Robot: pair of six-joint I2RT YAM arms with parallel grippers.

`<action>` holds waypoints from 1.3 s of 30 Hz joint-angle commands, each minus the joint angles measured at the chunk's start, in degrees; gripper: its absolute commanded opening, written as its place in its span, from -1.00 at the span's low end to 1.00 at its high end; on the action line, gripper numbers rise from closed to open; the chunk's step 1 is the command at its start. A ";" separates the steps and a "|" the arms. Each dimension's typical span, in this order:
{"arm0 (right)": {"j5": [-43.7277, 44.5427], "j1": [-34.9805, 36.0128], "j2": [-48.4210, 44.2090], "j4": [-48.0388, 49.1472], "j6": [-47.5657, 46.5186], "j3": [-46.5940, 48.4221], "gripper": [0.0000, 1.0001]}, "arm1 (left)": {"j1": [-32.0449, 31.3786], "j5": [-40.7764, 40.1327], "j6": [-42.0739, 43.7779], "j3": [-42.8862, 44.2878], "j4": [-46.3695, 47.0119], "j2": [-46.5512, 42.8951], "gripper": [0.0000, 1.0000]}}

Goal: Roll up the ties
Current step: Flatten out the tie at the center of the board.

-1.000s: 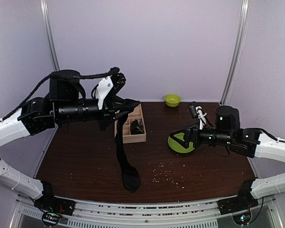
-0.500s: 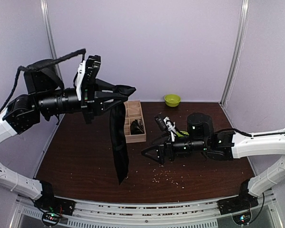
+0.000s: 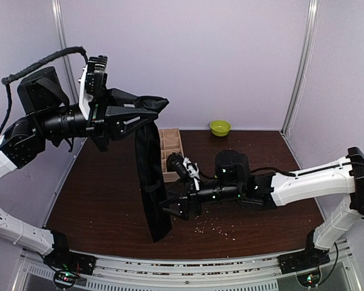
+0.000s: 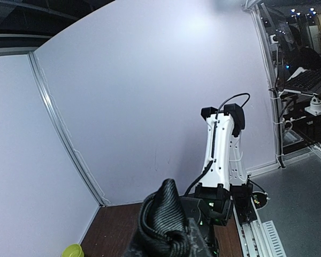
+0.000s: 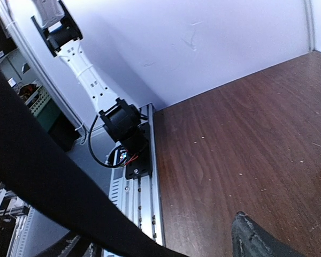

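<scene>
A long black tie (image 3: 149, 176) hangs straight down from my left gripper (image 3: 154, 109), which is shut on its bunched upper end high above the left half of the table. The tie's tip (image 3: 159, 233) hangs close to the table. In the left wrist view the bunched fabric (image 4: 165, 218) fills the jaws. My right gripper (image 3: 170, 207) is open, low over the table, right beside the tie's lower part. In the right wrist view the tie (image 5: 43, 184) crosses the left side as a dark band, with both fingertips (image 5: 257, 241) showing.
A wooden compartment box (image 3: 172, 145) stands behind the tie. A small green bowl (image 3: 219, 127) sits at the back wall and shows in the left wrist view (image 4: 72, 250). Crumbs (image 3: 215, 227) are scattered on the table's front middle.
My left gripper rose and drew back left, lifting the tie's tail off the table. My right arm swept left from the green plate to the tie's lower part.
</scene>
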 commanded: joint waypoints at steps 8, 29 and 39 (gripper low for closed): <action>-4.74 3.30 6.89 14.83 7.29 -1.24 -0.31 | 1.16 -12.81 1.08 -3.20 5.73 -5.30 -1.00; 9.77 -14.17 -12.75 -52.14 0.40 -8.96 -1.00 | 3.21 -37.94 -22.74 -45.69 33.20 -2.61 -1.00; 22.72 -15.37 5.56 -69.57 -11.72 4.61 -0.99 | 1.09 -45.07 -27.90 -52.73 43.47 9.64 -1.00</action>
